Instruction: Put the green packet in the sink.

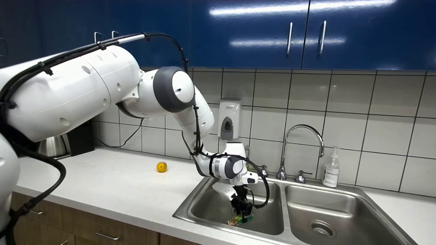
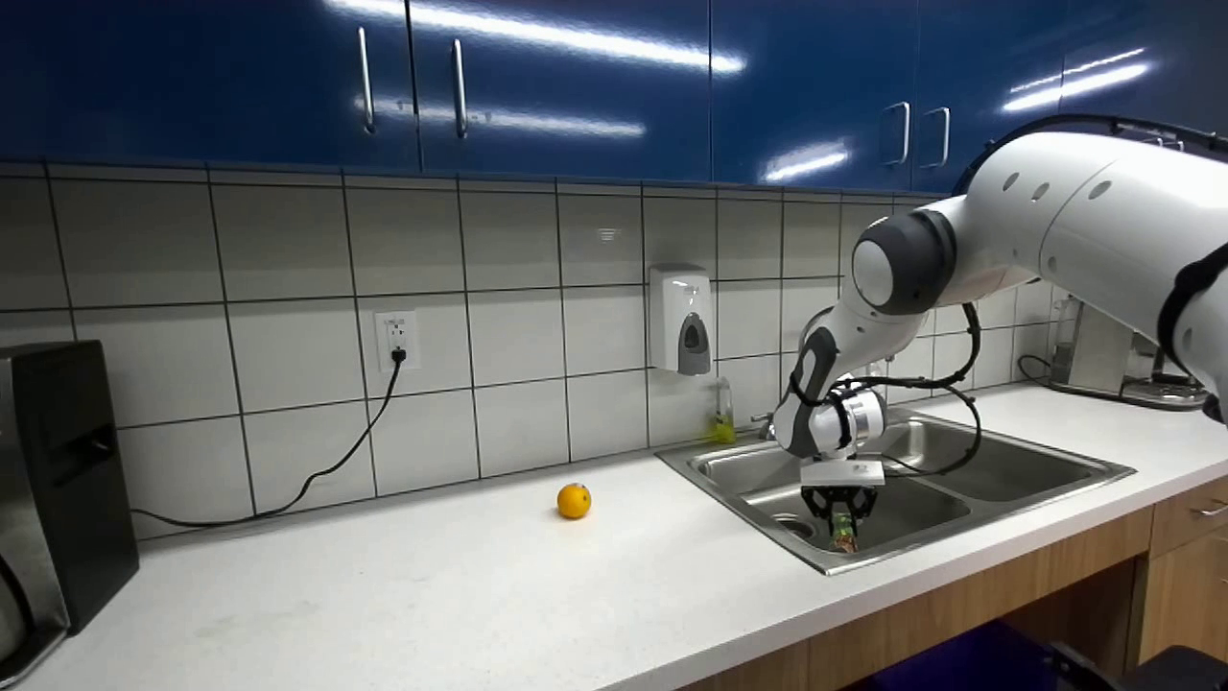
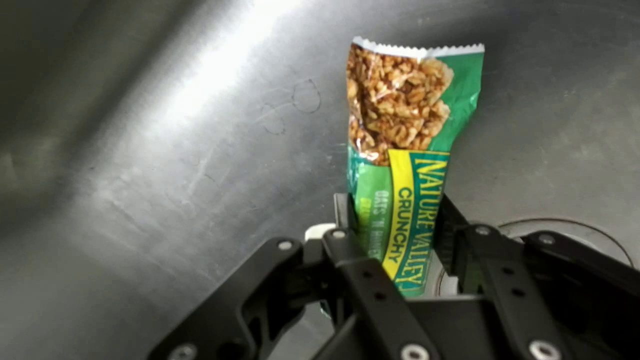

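you're pinching the green packet [image 3: 400,165] with fingers [image 3: 345,212] packet-width apart inside the sink [image 1: 313,204]; imo you're wanting a low release

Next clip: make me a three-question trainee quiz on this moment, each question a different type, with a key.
1. Multiple choice: the gripper and the green packet are at which basin of the sink? A) The one nearer the round orange thing. B) The one farther from it.
2. Fill in: the yellow band on the packet reads "____".
3. True or false: the round orange thing lies inside the sink.

Key: 1. A. 2. CRUNCHY. 3. False; it is on the counter.
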`<move>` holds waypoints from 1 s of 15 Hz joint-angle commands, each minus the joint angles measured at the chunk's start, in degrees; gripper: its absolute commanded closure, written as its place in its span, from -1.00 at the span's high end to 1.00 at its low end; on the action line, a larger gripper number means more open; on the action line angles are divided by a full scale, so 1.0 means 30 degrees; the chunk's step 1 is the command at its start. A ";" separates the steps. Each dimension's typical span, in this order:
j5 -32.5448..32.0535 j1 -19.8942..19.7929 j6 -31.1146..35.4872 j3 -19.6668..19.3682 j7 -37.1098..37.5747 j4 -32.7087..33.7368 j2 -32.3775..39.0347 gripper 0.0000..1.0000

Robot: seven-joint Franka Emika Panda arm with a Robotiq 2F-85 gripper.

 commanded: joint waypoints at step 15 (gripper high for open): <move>0.0017 -0.0462 -0.2425 0.0136 -0.0655 0.2929 0.0673 1.00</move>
